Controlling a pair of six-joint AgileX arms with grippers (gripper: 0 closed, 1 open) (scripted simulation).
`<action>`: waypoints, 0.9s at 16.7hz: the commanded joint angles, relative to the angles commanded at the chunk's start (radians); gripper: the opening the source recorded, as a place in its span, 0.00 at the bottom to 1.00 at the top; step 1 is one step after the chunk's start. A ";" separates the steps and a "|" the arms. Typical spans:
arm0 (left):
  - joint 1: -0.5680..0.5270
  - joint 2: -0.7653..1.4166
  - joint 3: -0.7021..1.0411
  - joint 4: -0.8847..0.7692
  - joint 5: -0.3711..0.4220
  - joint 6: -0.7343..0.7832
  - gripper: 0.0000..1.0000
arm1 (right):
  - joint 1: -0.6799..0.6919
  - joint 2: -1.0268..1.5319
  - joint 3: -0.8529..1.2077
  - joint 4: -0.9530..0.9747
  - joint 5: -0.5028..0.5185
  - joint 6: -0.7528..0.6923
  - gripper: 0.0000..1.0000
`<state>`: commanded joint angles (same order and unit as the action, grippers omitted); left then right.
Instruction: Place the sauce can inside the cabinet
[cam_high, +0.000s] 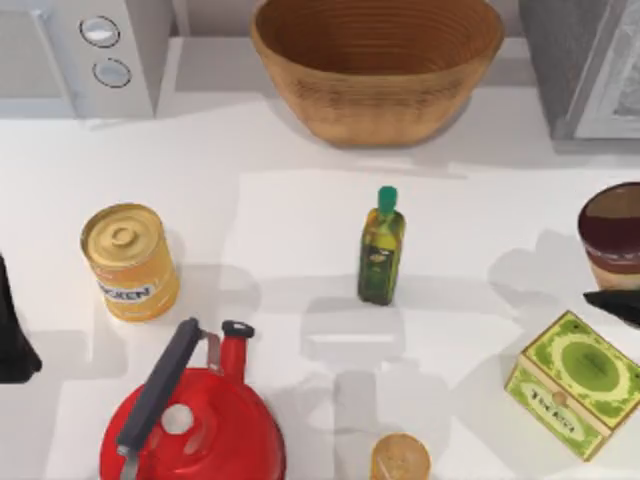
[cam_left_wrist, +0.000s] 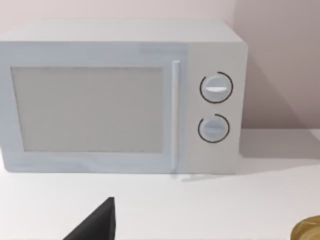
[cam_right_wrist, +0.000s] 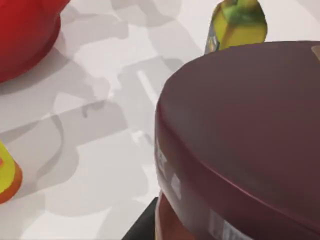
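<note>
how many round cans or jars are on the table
3: the yellow tin at the left, the small gold-topped can at the front edge, the sauce can at the right edge. Others could sit outside the frame.

Top view is looking down at a slant on the white table (cam_high: 300, 200), taking in most of its surface; left wrist view is sitting low near the table's left side, facing level toward the microwave (cam_left_wrist: 120, 95) at the back, which the top view is catching at its upper left corner (cam_high: 80, 50); right wrist view is hanging very close over the sauce can (cam_right_wrist: 240, 135), facing across the table toward the oil bottle (cam_right_wrist: 235, 22) and red kettle (cam_right_wrist: 25, 30), both shared with the top view.
</note>
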<state>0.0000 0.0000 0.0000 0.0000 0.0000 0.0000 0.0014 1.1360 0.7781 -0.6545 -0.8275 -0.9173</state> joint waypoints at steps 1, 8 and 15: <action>0.000 0.000 0.000 0.000 0.000 0.000 1.00 | 0.001 -0.094 -0.069 0.052 0.063 0.074 0.00; 0.000 0.000 0.000 0.000 0.000 0.000 1.00 | 0.003 -0.719 -0.505 0.403 0.502 0.583 0.00; 0.000 0.000 0.000 0.000 0.000 0.000 1.00 | -0.001 -1.102 -0.758 0.633 0.800 0.893 0.00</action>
<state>0.0000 0.0000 0.0000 0.0000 0.0000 0.0000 0.0004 0.0339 0.0205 -0.0212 -0.0278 -0.0240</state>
